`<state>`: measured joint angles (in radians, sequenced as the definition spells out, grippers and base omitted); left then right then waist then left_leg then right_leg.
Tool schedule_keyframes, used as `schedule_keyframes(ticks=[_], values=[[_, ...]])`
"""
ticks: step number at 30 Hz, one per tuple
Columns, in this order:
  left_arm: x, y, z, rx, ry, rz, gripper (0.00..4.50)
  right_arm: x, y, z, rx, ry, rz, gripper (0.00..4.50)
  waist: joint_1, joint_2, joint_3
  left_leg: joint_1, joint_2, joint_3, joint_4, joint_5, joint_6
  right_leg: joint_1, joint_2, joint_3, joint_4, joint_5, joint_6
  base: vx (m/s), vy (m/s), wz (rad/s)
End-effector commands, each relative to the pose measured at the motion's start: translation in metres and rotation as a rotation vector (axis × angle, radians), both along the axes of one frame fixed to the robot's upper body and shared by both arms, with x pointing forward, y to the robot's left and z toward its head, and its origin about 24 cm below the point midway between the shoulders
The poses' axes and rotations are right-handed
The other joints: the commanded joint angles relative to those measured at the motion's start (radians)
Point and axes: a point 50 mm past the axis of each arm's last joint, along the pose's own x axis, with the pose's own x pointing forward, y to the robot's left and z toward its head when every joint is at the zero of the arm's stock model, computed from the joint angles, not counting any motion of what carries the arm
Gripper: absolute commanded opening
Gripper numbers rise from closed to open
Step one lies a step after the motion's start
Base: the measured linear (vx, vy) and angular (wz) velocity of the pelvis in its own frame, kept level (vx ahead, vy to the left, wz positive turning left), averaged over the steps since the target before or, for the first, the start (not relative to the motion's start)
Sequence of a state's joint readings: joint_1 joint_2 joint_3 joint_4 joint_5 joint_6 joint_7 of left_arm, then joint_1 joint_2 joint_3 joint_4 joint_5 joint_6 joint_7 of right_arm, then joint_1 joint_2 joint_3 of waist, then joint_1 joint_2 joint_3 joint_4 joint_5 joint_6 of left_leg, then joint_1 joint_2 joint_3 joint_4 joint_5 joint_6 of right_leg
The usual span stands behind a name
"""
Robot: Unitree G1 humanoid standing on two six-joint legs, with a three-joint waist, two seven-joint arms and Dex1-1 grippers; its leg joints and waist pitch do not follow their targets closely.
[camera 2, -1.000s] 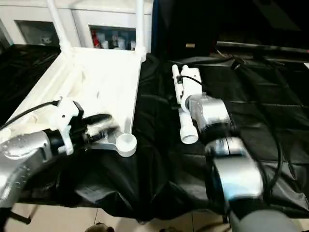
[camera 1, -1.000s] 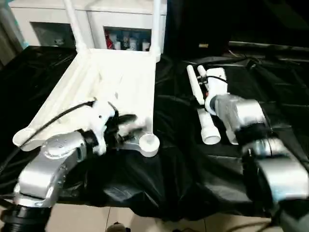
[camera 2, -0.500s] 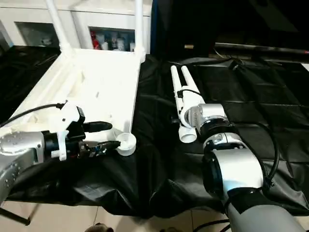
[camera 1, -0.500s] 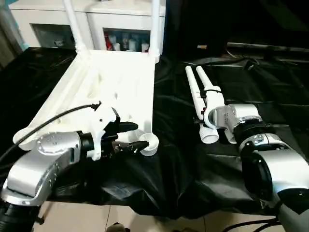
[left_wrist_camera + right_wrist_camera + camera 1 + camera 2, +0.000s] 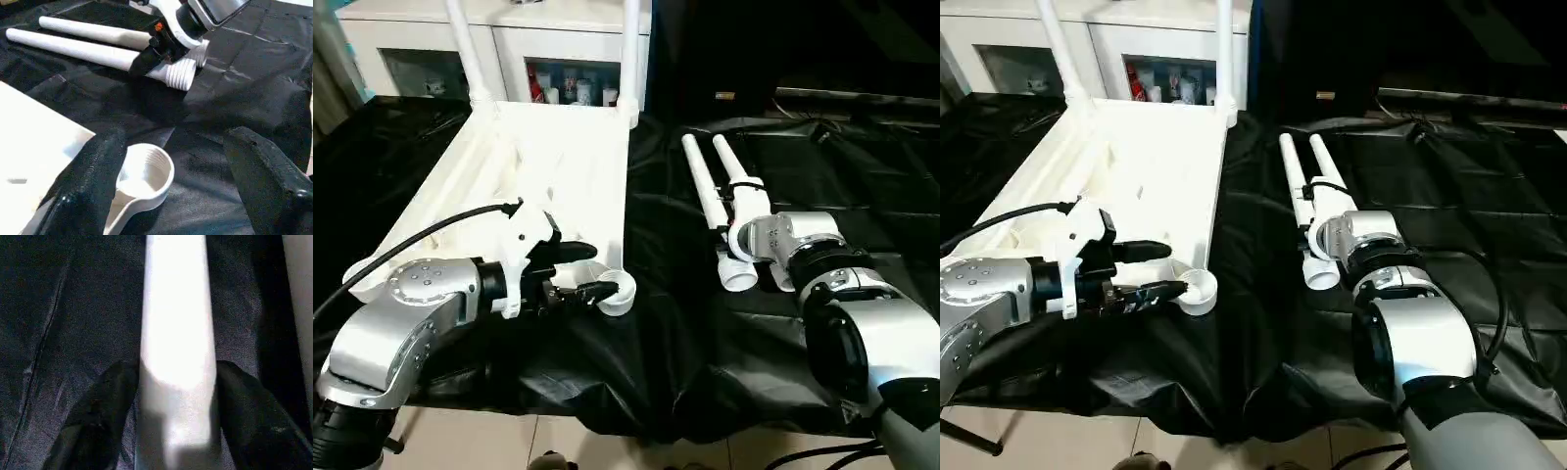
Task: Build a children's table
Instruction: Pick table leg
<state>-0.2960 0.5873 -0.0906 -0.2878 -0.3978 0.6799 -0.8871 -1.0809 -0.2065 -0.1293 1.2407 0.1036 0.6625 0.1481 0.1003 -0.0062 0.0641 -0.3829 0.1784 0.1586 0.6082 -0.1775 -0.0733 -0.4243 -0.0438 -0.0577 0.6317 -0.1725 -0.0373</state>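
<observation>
The table top (image 5: 538, 166) lies upside down on black sheeting (image 5: 656, 362), rimmed underside up. Nearest the robot, the left gripper (image 5: 582, 273) stands open at the top's near right corner, its fingers (image 5: 83, 196) straddling the empty threaded socket (image 5: 146, 171) without clamping it. Right of the top, two loose legs (image 5: 705, 181) lie side by side on the sheeting, threaded ends toward the robot; the right gripper (image 5: 176, 396) sits astride one leg near its thick end, black fingers (image 5: 98, 416) on either flank, whether already bearing on it I cannot tell. At the top's far edge two legs (image 5: 465, 49) stand fitted upright. Count: one top, four legs, two fitted, two loose. Judgement: the legs are light, stiff, smooth plastic, liable to roll or slip; best taken near the thick threaded end. Beyond the top stands a white cabinet (image 5: 421, 39).
</observation>
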Motion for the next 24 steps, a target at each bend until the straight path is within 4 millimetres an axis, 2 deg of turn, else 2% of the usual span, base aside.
schedule_keyframes(ticks=[1,2,3,4,5,8,10,11,13,14,16,18,19,20,21,22,23,24], values=[[0.001,-0.001,0.000,0.020,-0.012,0.006,3.63,0.000,-0.002,-0.001,0.004,0.007,-0.020,2.30,0.005,0.013,-0.074,0.011,0.038,-0.006,-0.067,-0.206,-0.044,0.063,-0.084,0.049,-0.064,-0.184,-0.177,0.000,0.000,0.00],[0.000,-0.002,-0.001,0.013,-0.007,0.006,3.63,-0.001,-0.003,-0.001,0.007,0.007,-0.026,2.23,0.005,0.015,-0.074,0.012,0.038,-0.007,-0.067,-0.210,-0.045,0.062,-0.084,0.049,-0.064,-0.188,-0.177,0.000,0.000,0.00],[0.000,-0.002,-0.001,0.012,-0.007,0.006,3.81,-0.001,-0.003,-0.001,0.008,0.007,-0.027,2.04,0.005,0.010,-0.075,0.012,0.038,-0.006,-0.067,-0.209,-0.045,0.063,-0.084,0.049,-0.065,-0.188,-0.176,0.000,0.000,0.00],[0.000,-0.003,-0.001,0.008,-0.008,0.004,3.81,-0.001,-0.004,-0.002,0.011,0.006,-0.034,1.97,0.006,0.011,-0.075,0.012,0.038,-0.007,-0.067,-0.206,-0.045,0.063,-0.086,0.049,-0.063,-0.186,-0.177,0.000,0.000,0.00],[0.000,-0.004,-0.003,-0.008,-0.003,0.026,3.99,-0.001,-0.006,-0.002,0.031,0.000,-0.058,1.94,0.007,0.016,-0.073,0.012,0.038,-0.007,-0.067,-0.215,-0.046,0.062,-0.086,0.049,-0.065,-0.199,-0.175,0.000,0.000,0.00],[0.000,-0.004,-0.003,-0.008,-0.003,0.026,4.02,-0.001,-0.006,-0.002,0.031,0.000,-0.058,1.93,0.007,0.014,-0.074,0.012,0.038,-0.007,-0.067,-0.221,-0.047,0.062,-0.086,0.047,-0.066,-0.208,-0.171,0.000,0.000,0.00],[0.002,-0.007,-0.003,-0.059,0.008,0.067,4.38,-0.001,-0.010,-0.004,0.112,-0.008,-0.108,1.88,0.008,0.014,-0.074,0.014,0.039,-0.007,-0.067,-0.222,-0.048,0.061,-0.085,0.047,-0.066,-0.205,-0.170,0.000,0.000,0.00],[0.003,-0.009,-0.004,-0.080,0.013,0.077,4.42,-0.002,-0.012,-0.004,0.144,-0.010,-0.124,1.88,0.007,0.020,-0.074,0.015,0.039,-0.006,-0.066,-0.232,-0.051,0.062,-0.083,0.045,-0.069,-0.197,-0.168,0.000,0.000,0.00],[0.007,-0.011,-0.003,-0.111,0.006,0.117,4.46,-0.003,-0.014,-0.005,0.199,-0.014,-0.142,1.88,0.010,0.018,-0.076,0.015,0.038,-0.006,-0.065,-0.230,-0.048,0.064,-0.085,0.045,-0.067,-0.191,-0.173,0.000,0.000,0.00],[0.014,-0.013,-0.003,-0.143,-0.001,0.164,4.48,-0.003,-0.016,-0.005,0.259,-0.028,-0.147,1.88,0.009,0.028,-0.074,0.016,0.038,-0.005,-0.064,-0.240,-0.047,0.062,-0.081,0.045,-0.071,-0.187,-0.172,0.000,0.000,0.00],[0.025,-0.013,-0.006,-0.135,0.002,0.237,4.50,0.000,-0.018,-0.001,0.338,-0.089,-0.141,1.88,0.014,0.022,-0.075,0.020,0.035,-0.001,-0.062,-0.255,-0.035,0.062,-0.079,0.044,-0.079,-0.214,-0.160,0.000,0.000,0.00],[0.032,-0.013,-0.007,-0.132,0.008,0.278,4.50,0.001,-0.019,0.002,0.384,-0.133,-0.136,1.88,0.017,0.020,-0.078,0.014,0.037,-0.007,-0.064,-0.233,-0.030,0.069,-0.085,0.041,-0.075,-0.227,-0.151,0.000,0.000,0.00],[0.041,-0.016,-0.007,-0.169,0.036,0.326,4.50,0.005,-0.021,0.011,0.450,-0.252,-0.097,1.88,0.012,0.019,-0.078,0.006,0.035,-0.004,-0.063,-0.211,-0.021,0.073,-0.084,0.040,-0.079,-0.217,-0.154,0.000,0.000,0.00],[0.049,-0.021,-0.005,-0.213,0.055,0.351,4.50,0.006,-0.022,0.020,0.507,-0.354,-0.048,1.88,0.020,0.025,-0.084,0.014,0.039,-0.005,-0.059,-0.198,-0.018,0.070,-0.089,0.041,-0.075,-0.200,-0.154,0.000,0.000,0.00],[0.049,-0.021,-0.005,-0.213,0.055,0.351,4.50,0.006,-0.022,0.020,0.507,-0.354,-0.048,1.88,0.019,0.019,-0.082,0.009,0.035,-0.002,-0.059,-0.188,-0.005,0.071,-0.084,0.041,-0.081,-0.188,-0.151,0.000,0.000,0.00],[0.058,-0.030,0.000,-0.298,0.083,0.358,4.50,0.004,-0.020,0.030,0.580,-0.437,0.035,1.88,0.019,0.016,-0.083,0.006,0.033,-0.002,-0.058,-0.162,0.008,0.077,-0.081,0.038,-0.074,-0.153,-0.166,0.000,0.000,0.00],[0.071,-0.046,0.009,-0.433,0.134,0.363,4.50,-0.010,-0.010,0.041,0.701,-0.548,0.233,1.88,0.025,0.017,-0.084,0.008,0.033,-0.001,-0.054,-0.155,0.028,0.077,-0.080,0.039,-0.079,-0.141,-0.156,0.000,0.000,0.00],[0.072,-0.048,0.011,-0.451,0.140,0.363,4.50,-0.013,-0.008,0.043,0.717,-0.563,0.264,1.87,0.028,0.018,-0.082,0.006,0.031,0.000,-0.053,-0.145,0.043,0.080,-0.077,0.038,-0.082,-0.133,-0.150,0.000,0.000,0.00]])
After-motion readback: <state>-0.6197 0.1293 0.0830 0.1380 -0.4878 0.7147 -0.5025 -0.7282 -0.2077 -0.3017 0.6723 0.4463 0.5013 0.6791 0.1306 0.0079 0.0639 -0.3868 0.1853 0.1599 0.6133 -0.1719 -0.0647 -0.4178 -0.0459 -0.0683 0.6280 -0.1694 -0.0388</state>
